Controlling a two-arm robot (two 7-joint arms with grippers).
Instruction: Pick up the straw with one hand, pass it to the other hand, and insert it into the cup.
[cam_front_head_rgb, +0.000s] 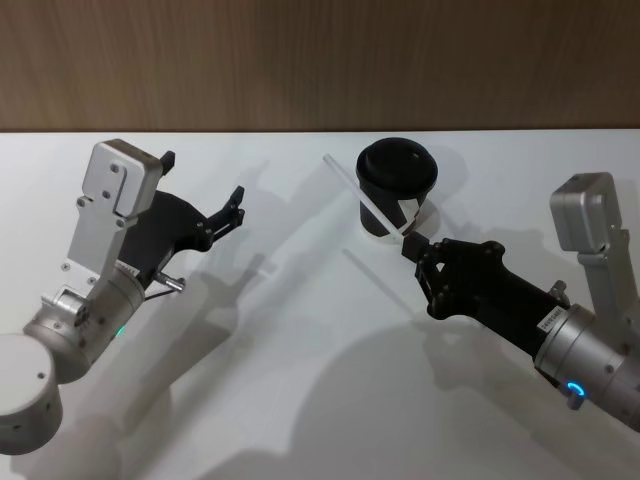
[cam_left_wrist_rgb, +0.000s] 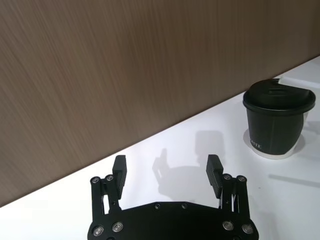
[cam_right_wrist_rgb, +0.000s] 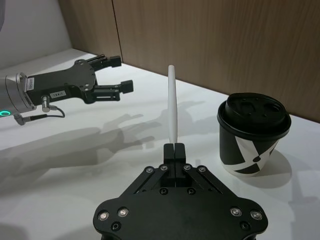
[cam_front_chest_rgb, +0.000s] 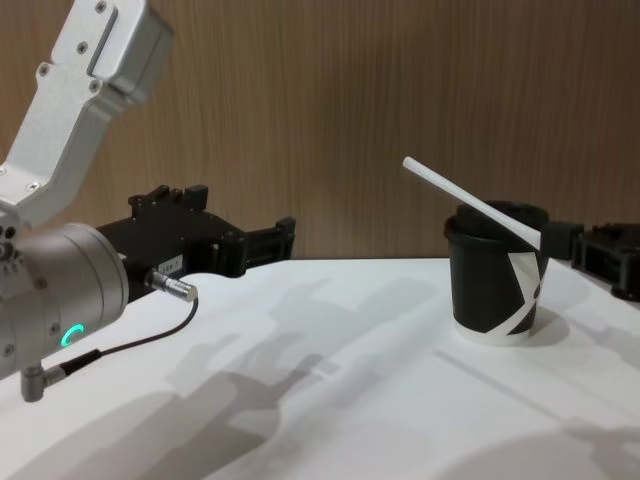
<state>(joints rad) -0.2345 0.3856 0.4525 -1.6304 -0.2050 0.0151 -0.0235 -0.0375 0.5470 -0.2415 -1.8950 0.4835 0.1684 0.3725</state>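
The right gripper (cam_front_head_rgb: 412, 243) pinches the low end of the straw (cam_front_head_rgb: 365, 200), just at 5 o'clock from the cup (cam_front_head_rgb: 397, 175). The straw leans toward 10 o'clock, across the cup's front. The left gripper (cam_front_head_rgb: 203, 178) hangs wide open at 9 o'clock, well apart.

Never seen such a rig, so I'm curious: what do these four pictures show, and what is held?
It is a robot with two arms, each ending in a two-finger gripper. One picture looks down from its head, one across from its chest, and one from each wrist. On the white table stands a black lidded paper cup. The right gripper pinches one end of a white straw, which slants upward close to the cup. The left gripper hangs open over the table, holding nothing.
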